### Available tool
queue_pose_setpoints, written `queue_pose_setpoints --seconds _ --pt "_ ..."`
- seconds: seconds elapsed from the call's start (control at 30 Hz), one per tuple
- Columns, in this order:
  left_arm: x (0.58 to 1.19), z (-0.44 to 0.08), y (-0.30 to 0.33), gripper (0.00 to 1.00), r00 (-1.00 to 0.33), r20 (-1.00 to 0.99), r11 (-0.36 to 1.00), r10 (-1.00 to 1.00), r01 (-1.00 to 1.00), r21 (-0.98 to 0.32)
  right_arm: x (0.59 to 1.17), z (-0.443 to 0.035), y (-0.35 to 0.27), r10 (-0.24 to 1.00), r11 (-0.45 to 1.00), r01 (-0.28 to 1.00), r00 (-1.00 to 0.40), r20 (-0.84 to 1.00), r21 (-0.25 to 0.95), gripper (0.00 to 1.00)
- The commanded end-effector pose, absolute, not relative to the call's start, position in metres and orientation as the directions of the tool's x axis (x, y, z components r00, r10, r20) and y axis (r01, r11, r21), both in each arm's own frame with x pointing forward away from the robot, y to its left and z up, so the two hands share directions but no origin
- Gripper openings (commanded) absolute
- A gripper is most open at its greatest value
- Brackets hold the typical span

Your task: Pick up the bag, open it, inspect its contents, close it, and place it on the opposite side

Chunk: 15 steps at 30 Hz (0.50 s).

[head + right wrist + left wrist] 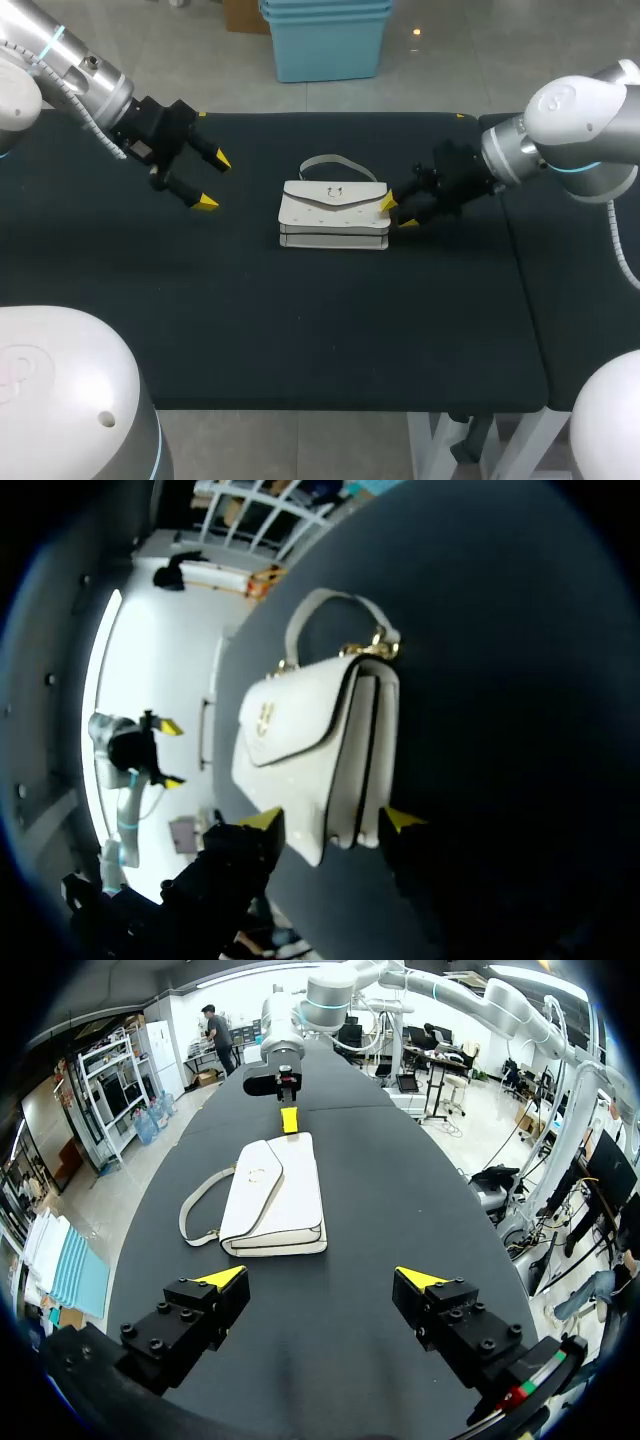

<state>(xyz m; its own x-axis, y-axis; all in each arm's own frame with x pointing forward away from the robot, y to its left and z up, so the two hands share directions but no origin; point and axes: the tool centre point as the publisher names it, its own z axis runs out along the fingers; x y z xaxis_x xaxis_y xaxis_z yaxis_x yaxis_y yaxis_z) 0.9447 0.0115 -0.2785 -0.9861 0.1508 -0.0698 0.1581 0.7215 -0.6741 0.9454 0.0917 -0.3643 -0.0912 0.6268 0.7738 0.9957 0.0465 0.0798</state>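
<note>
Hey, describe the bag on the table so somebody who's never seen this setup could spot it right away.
Start at the black table; near its middle lies the bag, with the right gripper at one end. It is the only white thing on the dark top: a flat handbag with a pointed flap, a small gold clasp and a looped handle.

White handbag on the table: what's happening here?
The white leather handbag lies closed and flat in the middle of the black table. The right gripper is at the bag's end, open, with that end between its fingers; nothing is lifted yet. The left gripper hangs open on the other side, apart from the bag.
</note>
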Motion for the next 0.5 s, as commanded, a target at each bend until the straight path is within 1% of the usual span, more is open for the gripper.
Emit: queue_pose_setpoints --seconds 0.03,0.17,0.33,0.37,0.5 --pt "0.945 -0.28 0.011 1.0 -0.986 -0.072 0.719 0.151 0.159 -0.676 0.933 -0.322 0.079 0.712 0.081 0.989 -0.145 0.687 0.124 1.0" --pt "0.947 -0.279 0.009 1.0 -0.986 -0.069 0.727 0.152 0.159 -0.669 0.929 -0.301 0.072 0.767 0.164 0.968 -0.246 0.593 0.19 1.0" --pt "0.95 -0.278 -0.002 1.0 -0.976 -0.058 0.724 0.21 0.195 -0.661 0.928 -0.284 0.07 0.823 0.263 0.93 -0.355 0.443 0.258 1.0" --pt "0.951 -0.278 -0.004 1.0 -0.974 -0.052 0.727 0.219 0.199 -0.657 0.928 -0.281 0.07 0.817 0.304 0.917 -0.39 0.425 0.257 1.0" --pt "0.952 -0.277 -0.008 1.0 -0.972 -0.037 0.734 0.234 0.202 -0.649 0.933 -0.277 0.075 0.842 0.388 0.897 -0.439 0.313 0.214 1.0"
